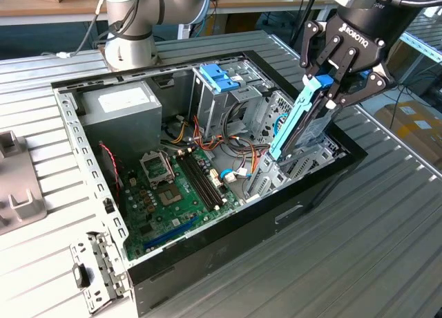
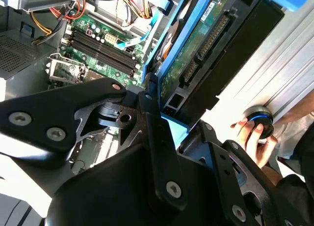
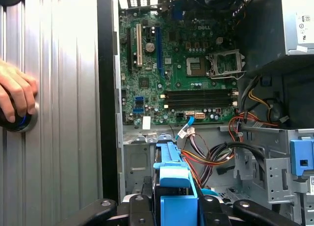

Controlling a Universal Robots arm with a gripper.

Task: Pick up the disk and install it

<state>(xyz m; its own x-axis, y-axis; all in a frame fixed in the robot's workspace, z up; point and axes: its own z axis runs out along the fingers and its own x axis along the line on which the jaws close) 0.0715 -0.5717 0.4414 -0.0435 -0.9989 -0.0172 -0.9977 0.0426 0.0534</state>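
Light-blue plastic rails frame the disk (image 1: 302, 121), which is pinched between the fingers of the end effector (image 1: 330, 90) and held tilted on edge above the drive bay (image 1: 304, 162) at the end of the open computer case (image 1: 207, 256) nearest the exterior view's right. In the second wrist view the disk (image 2: 206, 44) is seen with its circuit board and connector exposed, clamped by the black fingers (image 2: 157, 132). In the first wrist view the blue rail (image 3: 174, 174) is lined up over the metal bay, close to a bundle of coloured cables (image 3: 206, 155).

Several risks can be judged from this. The disk is not yet seated, and its lower end appears close to the bay walls; if it is lowered at this tilt, a rail could be caught on the sheet metal and jammed. The loose cables beside the bay could be trapped beneath the drive. Because the grip is taken near one end, the disk could be levered out of the fingers on contact. A person's hand (image 3: 14, 96) is resting on a round knob (image 3: 22, 122) on the ribbed counter (image 1: 387, 249), near the arm's working space.
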